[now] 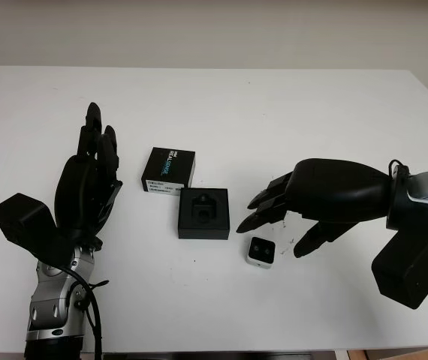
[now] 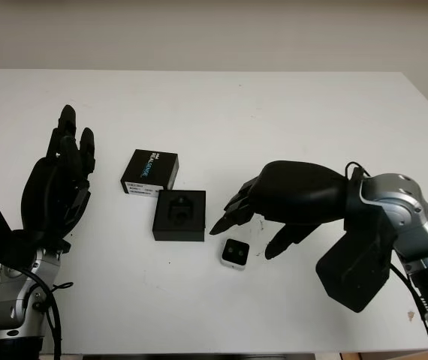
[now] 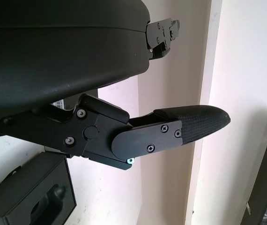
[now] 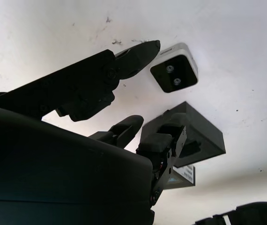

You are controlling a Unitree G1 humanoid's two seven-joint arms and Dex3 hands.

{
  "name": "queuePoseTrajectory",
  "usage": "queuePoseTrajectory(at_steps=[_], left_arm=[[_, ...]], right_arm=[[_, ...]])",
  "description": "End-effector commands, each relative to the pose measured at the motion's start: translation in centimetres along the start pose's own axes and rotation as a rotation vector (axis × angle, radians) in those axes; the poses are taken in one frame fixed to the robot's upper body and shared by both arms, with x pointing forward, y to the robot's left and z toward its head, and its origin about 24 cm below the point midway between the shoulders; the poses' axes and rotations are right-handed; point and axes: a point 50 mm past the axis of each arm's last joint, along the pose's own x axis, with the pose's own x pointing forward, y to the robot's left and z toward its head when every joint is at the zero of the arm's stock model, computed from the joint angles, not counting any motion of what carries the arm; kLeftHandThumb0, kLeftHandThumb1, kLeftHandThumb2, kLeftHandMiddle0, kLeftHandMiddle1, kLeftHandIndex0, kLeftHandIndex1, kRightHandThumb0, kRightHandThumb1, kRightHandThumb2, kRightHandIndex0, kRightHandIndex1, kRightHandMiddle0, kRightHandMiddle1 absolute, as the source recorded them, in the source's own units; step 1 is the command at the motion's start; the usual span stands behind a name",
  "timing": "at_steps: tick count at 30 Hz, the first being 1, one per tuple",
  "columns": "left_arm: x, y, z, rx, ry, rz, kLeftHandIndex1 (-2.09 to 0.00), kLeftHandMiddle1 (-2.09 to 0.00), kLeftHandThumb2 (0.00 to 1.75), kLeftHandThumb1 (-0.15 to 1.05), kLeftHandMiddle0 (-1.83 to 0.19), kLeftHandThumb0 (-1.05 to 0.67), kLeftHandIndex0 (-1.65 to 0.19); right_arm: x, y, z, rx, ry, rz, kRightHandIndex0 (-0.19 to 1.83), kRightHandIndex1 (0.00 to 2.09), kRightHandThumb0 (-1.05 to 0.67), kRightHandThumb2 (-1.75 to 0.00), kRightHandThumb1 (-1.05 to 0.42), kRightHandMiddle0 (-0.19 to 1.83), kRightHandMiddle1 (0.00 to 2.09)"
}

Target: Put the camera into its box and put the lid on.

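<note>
I see my right robot hand (image 1: 278, 217) open just above the camera (image 1: 260, 251) beside the open box (image 1: 203, 213), with my left robot hand (image 1: 86, 184) open, parked left of the lid (image 1: 168, 169).

Bright, even overhead light washes the white surface (image 1: 274, 105) nearly to glare; shadows are faint. Head views are sharp; the close left hand (image 3: 63, 51) shell is soft.
</note>
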Motion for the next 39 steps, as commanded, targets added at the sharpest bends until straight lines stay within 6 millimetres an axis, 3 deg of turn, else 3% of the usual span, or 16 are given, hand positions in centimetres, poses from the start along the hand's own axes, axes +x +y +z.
queuePoseTrajectory(at_steps=[1,5,9,39], left_arm=[[0.1,0.1,0.4,0.014,-0.014,-0.008,0.0,0.0,0.62,1.05,0.19,-0.79,0.19],[0.1,0.0,0.4,0.0,-0.02,0.003,0.0,0.0,0.61,1.05,0.19,-0.78,0.19],[0.0,0.1,0.6,0.011,-0.018,0.001,0.0,0.0,0.6,1.05,0.19,-0.79,0.19],[0.0,-0.4,0.4,0.021,-0.01,0.01,0.0,0.0,0.62,1.05,0.19,-0.79,0.19]], right_arm=[[0.1,0.1,0.0,0.001,-0.01,-0.003,0.57,0.19,-0.36,-0.06,-0.82,0.55,0.23],[0.2,0.4,-0.1,0.01,-0.009,0.009,0.53,0.27,-0.36,-0.05,-0.83,0.36,0.6],[0.3,0.7,-0.3,0.019,-0.009,-0.003,0.53,0.3,-0.37,-0.05,-0.83,0.32,0.71],[1.3,2.7,-0.9,-0.016,-0.068,-0.029,0.48,0.43,-0.41,-0.05,-0.82,0.24,0.81]])
